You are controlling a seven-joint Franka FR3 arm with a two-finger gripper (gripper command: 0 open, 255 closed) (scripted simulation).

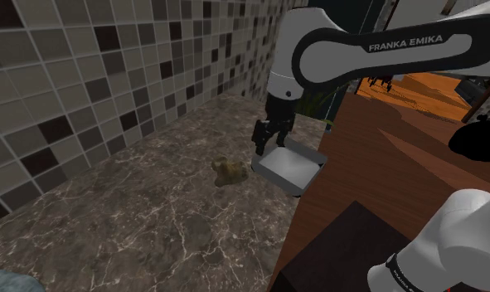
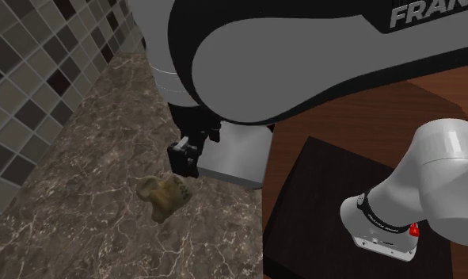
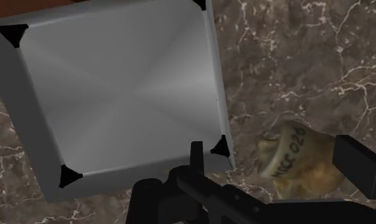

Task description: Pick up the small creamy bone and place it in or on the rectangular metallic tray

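The small tan bone [image 1: 227, 170] lies on the dark marble counter, just to the shoulder view's left of the grey rectangular tray [image 1: 294, 168]. The tray is empty. My black gripper [image 1: 264, 139] hangs above the counter, over the gap between the bone and the tray's near edge. In the wrist view its fingers [image 3: 357, 163] stand apart, and the bone [image 3: 301, 162] shows on the counter below, between them and untouched. The gripper [image 3: 275, 153] is open, with the tray [image 3: 116, 95] beside it. The second exterior view has the gripper [image 2: 184, 154] above the bone [image 2: 165, 196] and next to the tray [image 2: 234, 162].
A tiled wall [image 1: 85, 75] runs along the counter's far side. A brown wooden surface [image 1: 384, 158] borders the tray on the shoulder view's right. The dark stand [image 2: 319, 206] sits at the counter's edge. Open marble counter [image 1: 152, 224] stretches toward the shoulder view's lower left.
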